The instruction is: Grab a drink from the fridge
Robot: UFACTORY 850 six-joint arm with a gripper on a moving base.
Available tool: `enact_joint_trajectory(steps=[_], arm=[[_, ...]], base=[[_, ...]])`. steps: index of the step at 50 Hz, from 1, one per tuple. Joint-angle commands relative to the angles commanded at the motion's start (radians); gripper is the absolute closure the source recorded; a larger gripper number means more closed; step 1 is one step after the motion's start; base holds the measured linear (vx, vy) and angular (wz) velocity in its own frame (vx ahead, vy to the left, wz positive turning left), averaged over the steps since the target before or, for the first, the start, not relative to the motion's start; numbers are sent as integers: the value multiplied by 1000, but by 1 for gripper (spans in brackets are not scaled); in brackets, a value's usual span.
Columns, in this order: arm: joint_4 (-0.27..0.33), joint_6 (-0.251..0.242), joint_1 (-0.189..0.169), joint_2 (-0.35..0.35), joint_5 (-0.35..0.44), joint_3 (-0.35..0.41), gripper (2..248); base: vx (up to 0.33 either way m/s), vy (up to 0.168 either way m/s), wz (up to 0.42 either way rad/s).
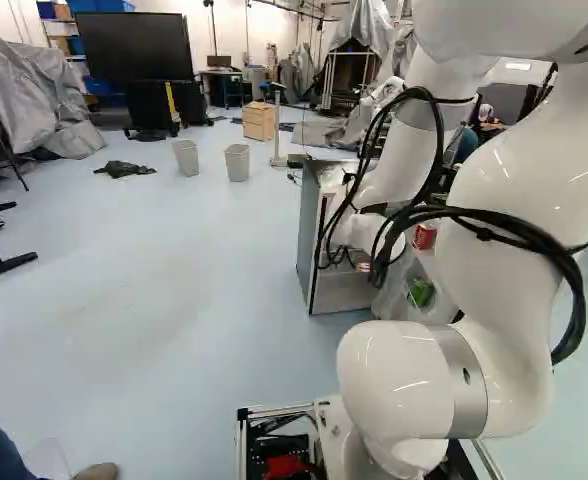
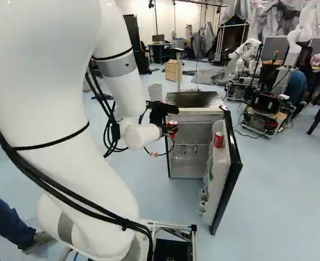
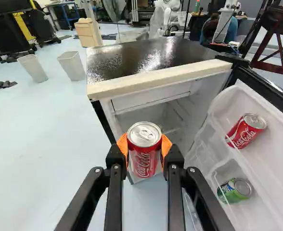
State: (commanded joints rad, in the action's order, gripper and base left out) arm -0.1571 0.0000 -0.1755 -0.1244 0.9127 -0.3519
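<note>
Drink in grip, fridge door open; grab looks done, pull-away left.
Gripper (image 3: 144,146) has the red can (image 3: 144,162) upright, jaws parted by just the can's width, pressing on it from two sides. Can is at the mouth of the fridge (image 3: 146,55), below the top's front edge, toward the corner opposite the hinge side; can't tell if it is fully out past the front. Door (image 2: 232,176) stands wide, with a second red can (image 3: 247,131) on its upper shelf and a green can (image 3: 235,190) lower down. Left, my read: back straight off, keep clear of that front corner, carry the can away. Closing the door isn't in the ask.
</note>
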Motion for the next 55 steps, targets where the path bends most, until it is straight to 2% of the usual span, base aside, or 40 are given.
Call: enact_joint_trajectory(steps=[33,55], arm=[[0,0,0,95,-18,8,162],[0,0,-6,79,-90,-69,162]], base=[[0,0,0],[0,0,0]])
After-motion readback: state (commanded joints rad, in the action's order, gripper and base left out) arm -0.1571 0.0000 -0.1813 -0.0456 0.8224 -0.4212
